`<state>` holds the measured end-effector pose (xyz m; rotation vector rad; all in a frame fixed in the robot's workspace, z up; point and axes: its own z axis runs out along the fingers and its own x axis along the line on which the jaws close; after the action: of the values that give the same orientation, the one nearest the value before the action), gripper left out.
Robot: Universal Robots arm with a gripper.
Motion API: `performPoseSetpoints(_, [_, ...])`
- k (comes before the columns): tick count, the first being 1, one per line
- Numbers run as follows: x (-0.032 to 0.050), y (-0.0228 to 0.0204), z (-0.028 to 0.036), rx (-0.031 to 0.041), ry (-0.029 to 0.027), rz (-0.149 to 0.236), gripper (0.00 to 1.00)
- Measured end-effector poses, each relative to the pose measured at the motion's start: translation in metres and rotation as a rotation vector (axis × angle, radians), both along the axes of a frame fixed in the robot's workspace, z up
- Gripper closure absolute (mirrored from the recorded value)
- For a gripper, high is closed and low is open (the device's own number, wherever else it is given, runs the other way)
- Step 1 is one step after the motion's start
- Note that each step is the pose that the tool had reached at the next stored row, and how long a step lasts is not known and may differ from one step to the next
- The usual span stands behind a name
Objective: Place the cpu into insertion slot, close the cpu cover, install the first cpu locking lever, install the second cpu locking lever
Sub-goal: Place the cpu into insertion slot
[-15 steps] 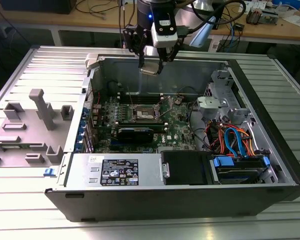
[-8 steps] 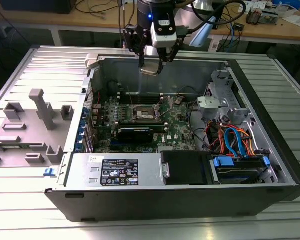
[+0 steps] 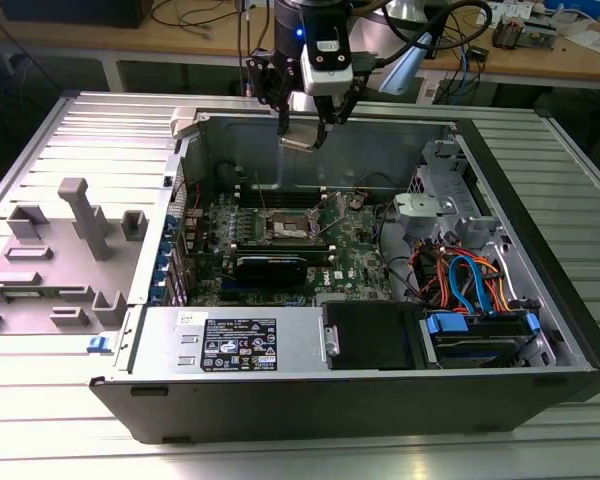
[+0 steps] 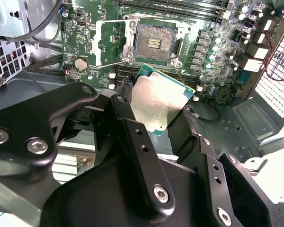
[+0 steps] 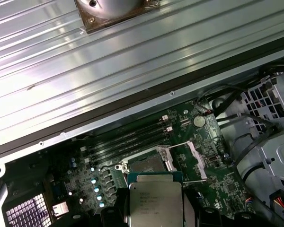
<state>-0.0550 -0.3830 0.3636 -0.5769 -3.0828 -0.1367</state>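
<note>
My gripper [image 3: 302, 138] hangs above the open computer case, shut on the cpu [image 3: 298, 142], a small flat square chip with a dull silver top. In both wrist views the cpu [image 4: 158, 101] [image 5: 155, 203] sits between the black fingers [image 4: 125, 113], held by two opposite edges. Below it on the green motherboard lies the insertion slot [image 4: 154, 42] [image 5: 146, 164] [image 3: 288, 228], its brownish contact field uncovered. The cpu cover [image 4: 110, 41] [image 5: 185, 158] is swung open beside the slot. A thin locking lever [image 4: 104, 64] stands free next to the cover.
Long black memory slots [image 5: 128, 139] run beside the socket. A black graphics card [image 3: 270, 266] lies in front of it. Blue and orange cables [image 3: 470, 280] and a drive cage fill the case on the exterior view's right. A grey fixture [image 3: 75, 240] stands on the table at the left.
</note>
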Motion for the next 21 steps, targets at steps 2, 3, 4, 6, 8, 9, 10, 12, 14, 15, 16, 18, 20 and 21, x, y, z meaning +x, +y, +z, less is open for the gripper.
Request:
performPoseSetpoints(2, [0.0,0.0,0.0,0.0,0.0,-0.006,0.45])
performPoseSetpoints(3, [0.0,0.0,0.0,0.0001,0.0,-0.008,0.45])
performPoseSetpoints(4, [0.0,0.0,0.0,0.0,0.0,-0.011,0.45])
performPoseSetpoints(6, [0.0,0.0,0.0,0.0,0.0,-0.015,0.45])
performPoseSetpoints(8, [0.0,0.0,0.0,0.0001,0.0,-0.02,0.45])
performPoseSetpoints(9, [0.0,0.0,0.0,0.0,0.0,-0.023,0.45])
performPoseSetpoints(10, [0.0,0.0,0.0,0.0,0.0,-0.024,0.45])
performPoseSetpoints(12, [0.0,0.0,0.0,0.0,0.0,-0.029,0.45])
performPoseSetpoints(14, [0.0,0.0,0.0,0.0,0.0,-0.033,0.45])
performPoseSetpoints(15, [0.0,0.0,0.0,0.0,0.0,-0.035,0.45])
performPoseSetpoints(16, [0.0,0.0,0.0,0.0,0.0,-0.038,0.45])
performPoseSetpoints(18, [0.0,0.0,0.0,0.0,0.0,-0.041,0.45])
performPoseSetpoints(20, [0.0,0.0,0.0,0.0,0.0,-0.044,0.45])
performPoseSetpoints(21, [0.0,0.0,0.0,0.0001,0.0,-0.046,0.45])
